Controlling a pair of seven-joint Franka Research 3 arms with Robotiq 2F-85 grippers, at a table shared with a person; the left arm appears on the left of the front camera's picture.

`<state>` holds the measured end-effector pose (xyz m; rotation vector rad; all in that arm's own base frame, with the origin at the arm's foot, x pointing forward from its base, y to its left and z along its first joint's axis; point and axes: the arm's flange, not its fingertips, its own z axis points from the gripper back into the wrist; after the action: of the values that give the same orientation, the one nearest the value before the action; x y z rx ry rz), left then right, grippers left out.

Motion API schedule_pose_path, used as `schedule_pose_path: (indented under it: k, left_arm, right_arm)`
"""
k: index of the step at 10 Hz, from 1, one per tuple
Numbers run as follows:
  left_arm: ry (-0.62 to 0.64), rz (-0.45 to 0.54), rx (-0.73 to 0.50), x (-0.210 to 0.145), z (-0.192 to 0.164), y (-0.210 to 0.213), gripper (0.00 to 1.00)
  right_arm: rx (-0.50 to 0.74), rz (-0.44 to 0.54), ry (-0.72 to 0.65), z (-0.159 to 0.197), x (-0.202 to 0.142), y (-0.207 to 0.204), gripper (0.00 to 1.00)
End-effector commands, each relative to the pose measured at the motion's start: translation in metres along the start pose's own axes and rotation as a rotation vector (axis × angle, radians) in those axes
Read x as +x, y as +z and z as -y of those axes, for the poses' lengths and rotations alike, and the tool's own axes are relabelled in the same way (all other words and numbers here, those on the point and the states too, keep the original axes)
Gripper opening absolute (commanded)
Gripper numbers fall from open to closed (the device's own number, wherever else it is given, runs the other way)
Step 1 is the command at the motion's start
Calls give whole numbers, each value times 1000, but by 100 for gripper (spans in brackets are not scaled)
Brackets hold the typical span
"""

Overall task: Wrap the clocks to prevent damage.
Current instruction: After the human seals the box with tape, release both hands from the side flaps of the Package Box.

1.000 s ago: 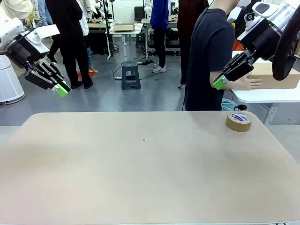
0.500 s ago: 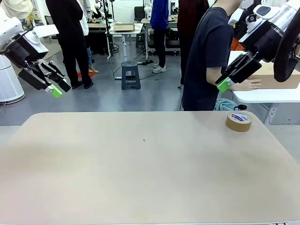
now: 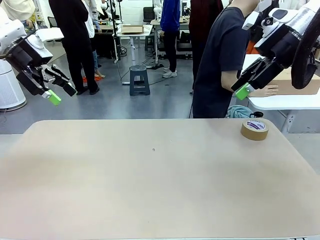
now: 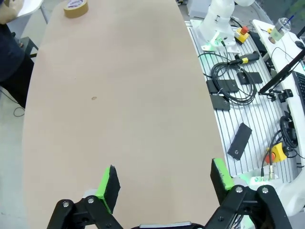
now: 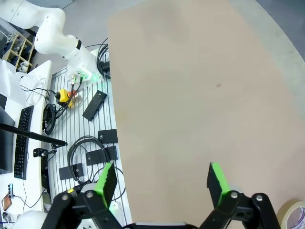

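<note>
Tape roll far-right on table; stool behind.

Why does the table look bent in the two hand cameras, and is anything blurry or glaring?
Left wrist view: wide-angle lens bows the table edges; tape stays sharp. Right wrist view: same bowing, even light, no glare. Front view: straight lines, soft shadows on the table, both end effectors crisp, left, right.

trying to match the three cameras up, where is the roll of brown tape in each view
Front view: the roll of brown tape lies flat near the table's far right edge.
Left wrist view: the roll sits at the top left, at the table's far end.
Right wrist view: its rim peeks in at the bottom right corner.
Shared landmark: the small dark speck mid-table.
</note>
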<state>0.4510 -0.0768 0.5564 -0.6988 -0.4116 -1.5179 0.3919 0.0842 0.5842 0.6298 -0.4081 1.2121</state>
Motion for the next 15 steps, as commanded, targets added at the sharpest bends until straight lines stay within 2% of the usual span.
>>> schedule_pose_path:
  k: [1, 2, 3, 6, 7, 8, 9, 10, 11, 13, 15]
  left_arm:
    - [6, 22, -9, 4, -3, 6, 100]
    - [23, 8, 27, 5, -2, 6, 100]
    - [0, 2, 1, 0, 0, 1, 100]
    - [4, 2, 5, 0, -1, 1, 100]
    - [14, 140, 20, -9, -6, 12, 100]
    - [20, 247, 49, -22, -8, 22, 100]
    - [17, 339, 71, -32, -7, 28, 100]
    - [20, 422, 100, -43, -10, 35, 100]
    - [33, 492, 125, -53, -10, 38, 100]
    - [64, 573, 188, -73, -9, 36, 100]
    - [89, 657, 274, -90, -4, 38, 100]
  right_arm:
    - [21, -10, -20, 1, 4, 0, 100]
    - [-31, -15, -57, 1, 5, 0, 100]
    - [5, -2, -1, 0, 0, -1, 100]
    - [0, -1, -11, 0, 0, -1, 100]
    - [37, 150, 19, 10, -5, 9, 100]
    - [41, 253, 12, 21, -17, 18, 100]
    - [-1, 336, 8, 31, -29, 25, 100]
    - [-104, 419, -23, 41, -41, 31, 100]
    - [-117, 473, -39, 49, -55, 34, 100]
    - [-114, 476, -65, 59, -82, 34, 100]
    - [-133, 526, -57, 63, -96, 35, 100]
